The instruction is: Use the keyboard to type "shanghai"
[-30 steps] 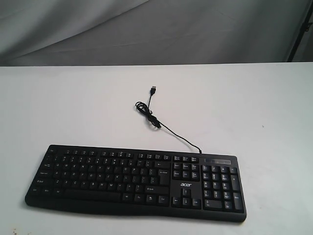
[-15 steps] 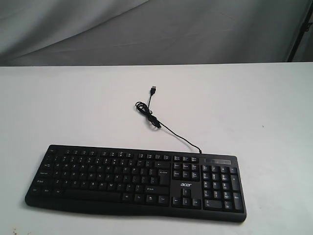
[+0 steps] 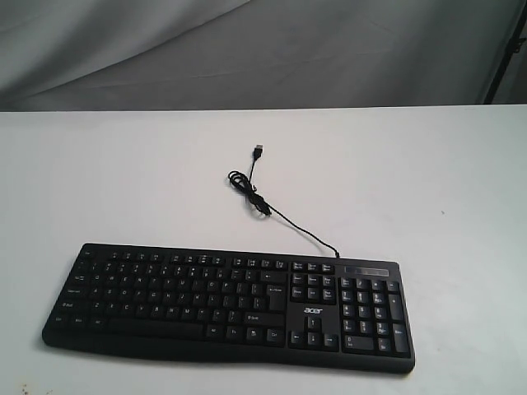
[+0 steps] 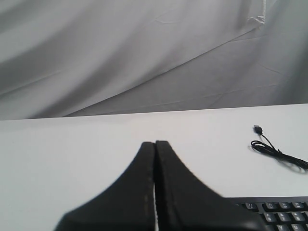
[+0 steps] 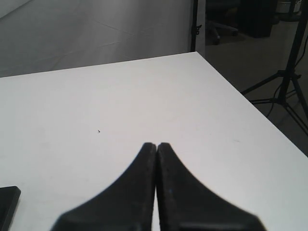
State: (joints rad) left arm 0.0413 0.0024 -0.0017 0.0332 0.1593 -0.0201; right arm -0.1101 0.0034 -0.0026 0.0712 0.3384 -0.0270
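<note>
The black keyboard (image 3: 222,303) lies near the front of the white table (image 3: 412,181), number pad on the right, with a small acer logo. Its thin cable (image 3: 276,216) runs back to a loose coil and a free USB plug (image 3: 258,151). Neither arm appears in the exterior view. My left gripper (image 4: 155,143) is shut and empty, held over bare table, with a corner of the keyboard (image 4: 281,211) and the cable coil (image 4: 269,149) off to one side. My right gripper (image 5: 157,144) is shut too, holding nothing, with the keyboard's end (image 5: 7,202) at the picture's edge.
A grey cloth backdrop (image 3: 247,49) hangs behind the table. The table's side edge (image 5: 240,91) drops off beside my right gripper, with a black tripod stand (image 5: 288,72) on the floor beyond it.
</note>
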